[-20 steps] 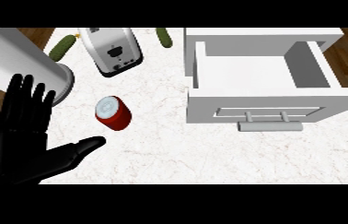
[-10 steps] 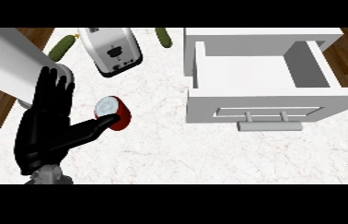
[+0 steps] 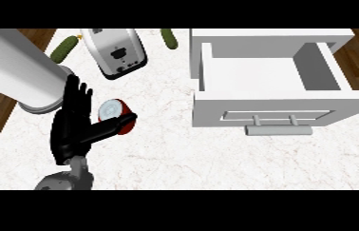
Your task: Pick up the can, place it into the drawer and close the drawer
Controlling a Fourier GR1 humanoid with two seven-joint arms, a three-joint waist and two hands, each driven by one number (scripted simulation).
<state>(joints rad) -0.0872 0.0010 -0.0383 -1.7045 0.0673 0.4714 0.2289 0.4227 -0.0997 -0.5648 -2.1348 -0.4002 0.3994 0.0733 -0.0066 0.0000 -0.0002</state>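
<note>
Moved closer since the earlier frame, the left hand (image 3: 70, 130) was held straight-fingered against the can (image 3: 111, 110) (thumb reaching across over it), which was seen on the counter (image 3: 175, 158), left of the drawer (image 3: 259, 73).

Toaster (image 3: 116, 52), grey cylinder (image 3: 28, 75), two green vegetables (image 3: 64, 48), perhaps cucumbers.

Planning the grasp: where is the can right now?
Head view, left half: the can sits on the counter beside the left hand, below the toaster.
</note>
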